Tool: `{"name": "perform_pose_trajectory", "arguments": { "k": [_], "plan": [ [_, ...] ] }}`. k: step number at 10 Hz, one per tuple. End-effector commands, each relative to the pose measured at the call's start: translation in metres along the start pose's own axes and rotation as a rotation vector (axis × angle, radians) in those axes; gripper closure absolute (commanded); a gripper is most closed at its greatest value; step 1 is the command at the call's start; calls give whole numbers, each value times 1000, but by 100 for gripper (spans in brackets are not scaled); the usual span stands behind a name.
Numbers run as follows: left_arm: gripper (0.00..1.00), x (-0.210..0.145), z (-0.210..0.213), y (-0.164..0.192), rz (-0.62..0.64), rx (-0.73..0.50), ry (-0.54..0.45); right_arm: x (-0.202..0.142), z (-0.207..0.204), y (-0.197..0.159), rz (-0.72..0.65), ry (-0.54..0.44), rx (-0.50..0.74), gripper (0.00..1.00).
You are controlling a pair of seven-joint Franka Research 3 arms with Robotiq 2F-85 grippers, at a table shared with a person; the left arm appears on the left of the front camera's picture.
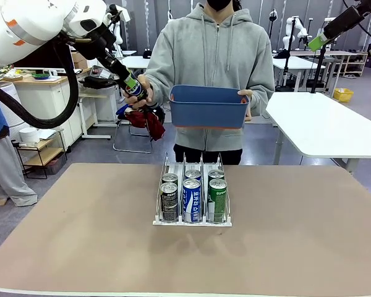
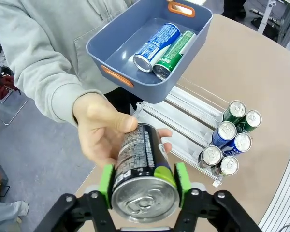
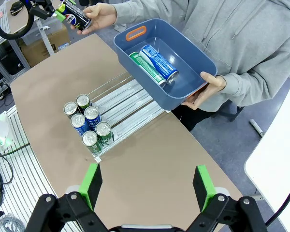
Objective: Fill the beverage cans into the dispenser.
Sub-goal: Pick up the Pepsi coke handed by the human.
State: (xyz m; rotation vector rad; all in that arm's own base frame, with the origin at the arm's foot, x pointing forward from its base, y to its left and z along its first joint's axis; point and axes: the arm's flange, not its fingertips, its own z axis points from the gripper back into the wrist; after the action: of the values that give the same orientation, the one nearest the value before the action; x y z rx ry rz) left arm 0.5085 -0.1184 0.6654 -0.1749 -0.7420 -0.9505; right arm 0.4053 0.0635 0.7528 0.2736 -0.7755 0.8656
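Found the left gripper (image 2: 144, 187) clamped on a slim black can (image 2: 141, 157), with green pads (image 2: 106, 186) pressed flat against opposite sides of the smooth cylindrical wall and the silver pull-tab top turned toward the wrist camera. Saw that can raised high off the table, well apart from the dispenser (image 1: 191, 222), and cupped from the far side by the person's hand (image 2: 102, 126), with fingers curled round the printed aluminium.

Noted a blue plastic bin (image 1: 207, 110) just beside that hand. Made it out as matte, rectangular and round-cornered, with orange-edged handle slots, and propped at chest height by the other hand (image 1: 245, 99). Spotted inside it a blue can (image 2: 157, 41) and a green can (image 2: 174, 55), lying on their sides and touching along their length.

Found the dispenser to be a clear-and-white rack with three lanes, thin upright dividers and a low front lip, set flat on the tan table cover (image 1: 80, 247). Counted six cans (image 1: 191, 199) upright against that lip, two per lane: black on the left, blue in the middle, green on the right, all with glossy silver tops.

Saw the right gripper (image 3: 147, 181) with fingers spread wide, gripping nothing, high above the table and angled down at it.
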Motion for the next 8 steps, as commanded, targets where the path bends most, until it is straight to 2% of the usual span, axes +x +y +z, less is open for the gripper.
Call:
{"name": "perform_pose_trajectory", "arguments": {
  "k": [1,3,8],
  "plan": [
    [77,-4,-4,3,-1,11,-10,0,0,1,1,1,3,0],
    [100,-3,-3,2,4,23,5,0,0,1,1,1,3,0],
    [100,-3,2,0,-18,42,27,0,0,1,1,1,3,0]
  ]
}}
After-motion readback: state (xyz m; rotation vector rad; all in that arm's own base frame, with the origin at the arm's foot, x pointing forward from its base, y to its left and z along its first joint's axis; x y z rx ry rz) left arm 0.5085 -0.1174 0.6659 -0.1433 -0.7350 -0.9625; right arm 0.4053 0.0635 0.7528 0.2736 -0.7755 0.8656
